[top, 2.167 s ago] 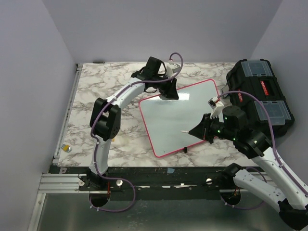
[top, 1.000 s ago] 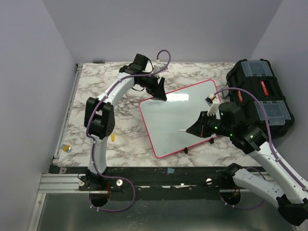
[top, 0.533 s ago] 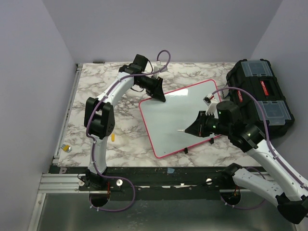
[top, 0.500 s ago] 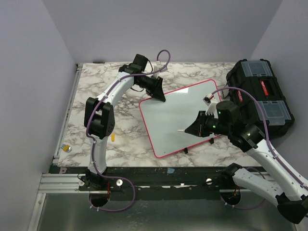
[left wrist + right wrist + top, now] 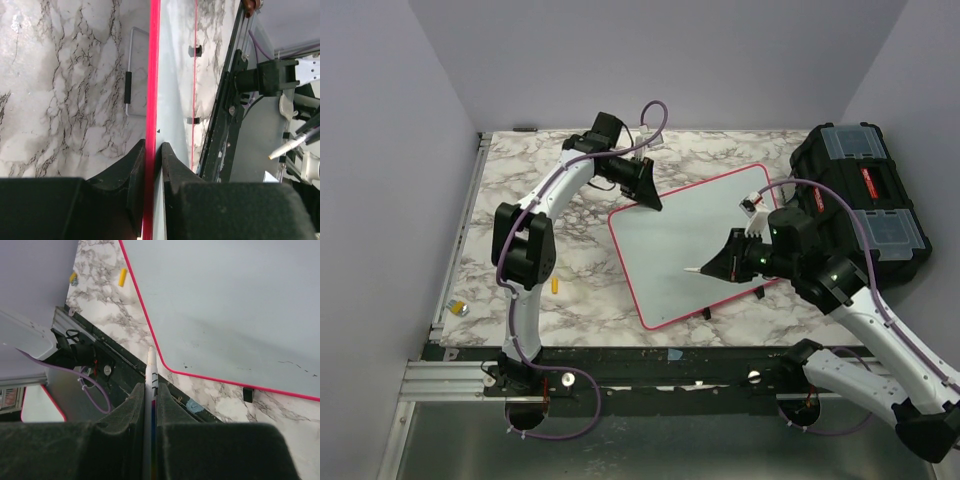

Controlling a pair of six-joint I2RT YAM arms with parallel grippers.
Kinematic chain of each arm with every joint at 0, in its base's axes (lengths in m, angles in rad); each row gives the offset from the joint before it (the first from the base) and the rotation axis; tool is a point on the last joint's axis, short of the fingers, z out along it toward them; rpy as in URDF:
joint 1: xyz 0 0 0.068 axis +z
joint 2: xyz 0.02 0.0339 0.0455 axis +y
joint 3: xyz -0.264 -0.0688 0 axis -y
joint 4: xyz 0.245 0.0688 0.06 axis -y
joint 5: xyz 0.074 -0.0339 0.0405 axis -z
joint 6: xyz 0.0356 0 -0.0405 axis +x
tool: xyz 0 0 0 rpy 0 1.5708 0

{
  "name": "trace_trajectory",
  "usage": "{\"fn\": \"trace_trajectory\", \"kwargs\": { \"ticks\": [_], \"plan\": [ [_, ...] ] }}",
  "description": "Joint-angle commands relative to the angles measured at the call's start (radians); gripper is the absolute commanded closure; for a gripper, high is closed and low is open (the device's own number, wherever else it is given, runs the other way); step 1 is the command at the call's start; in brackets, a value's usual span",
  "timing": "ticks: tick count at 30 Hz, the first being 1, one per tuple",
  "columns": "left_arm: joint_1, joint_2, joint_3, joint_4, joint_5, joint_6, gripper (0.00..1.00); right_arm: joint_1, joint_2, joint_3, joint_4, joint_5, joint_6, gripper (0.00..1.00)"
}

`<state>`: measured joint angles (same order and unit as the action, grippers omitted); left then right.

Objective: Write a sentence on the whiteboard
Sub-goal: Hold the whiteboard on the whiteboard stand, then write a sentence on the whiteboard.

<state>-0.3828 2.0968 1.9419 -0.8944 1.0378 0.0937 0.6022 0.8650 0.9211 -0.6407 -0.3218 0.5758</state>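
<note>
The whiteboard [image 5: 685, 240], glossy white with a pink-red rim, lies aslant on the marble table. My left gripper [image 5: 646, 196] is at the board's far left corner. In the left wrist view its jaws [image 5: 152, 147] are shut on the pink rim [image 5: 152, 75]. My right gripper [image 5: 728, 264] is shut on a white marker [image 5: 151, 371]. In the top view the marker's tip [image 5: 692, 270] is over the near half of the board. No sentence shows on the board, only a few tiny dark specks [image 5: 295, 363].
A black toolbox [image 5: 865, 200] stands at the right edge, close behind my right arm. A yellow cap [image 5: 555, 286] and a small round object [image 5: 460, 309] lie on the left. Two black clips [image 5: 705, 313] sit on the board's near edge. The metal rail [image 5: 620, 385] runs along the front.
My left gripper has swung to the board's far left corner and closed its jaws on the rim. My right gripper has drifted slightly left with the marker.
</note>
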Motion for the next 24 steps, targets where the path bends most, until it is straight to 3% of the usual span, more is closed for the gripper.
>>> {"fn": "trace_trajectory", "kwargs": {
  "ticks": [1, 10, 18, 21, 24],
  "plan": [
    [-0.004, -0.103, -0.104, 0.145, -0.003, -0.042, 1.00, 0.000, 0.009, 0.021, 0.086, -0.076, 0.040, 0.99],
    [-0.029, -0.236, -0.237, 0.283, -0.094, -0.116, 1.00, 0.001, 0.019, 0.126, 0.059, 0.130, 0.043, 0.99],
    [-0.061, -0.287, -0.275, 0.308, -0.182, -0.124, 1.00, 0.012, 0.106, 0.224, -0.037, 0.282, 0.028, 0.99],
    [-0.068, -0.305, -0.298, 0.332, -0.213, -0.135, 1.00, 0.079, 0.149, 0.281, -0.065, 0.372, 0.045, 0.99],
    [-0.071, -0.310, -0.299, 0.337, -0.224, -0.141, 1.00, 0.223, 0.216, 0.343, -0.091, 0.524, 0.059, 0.99]
  ]
}}
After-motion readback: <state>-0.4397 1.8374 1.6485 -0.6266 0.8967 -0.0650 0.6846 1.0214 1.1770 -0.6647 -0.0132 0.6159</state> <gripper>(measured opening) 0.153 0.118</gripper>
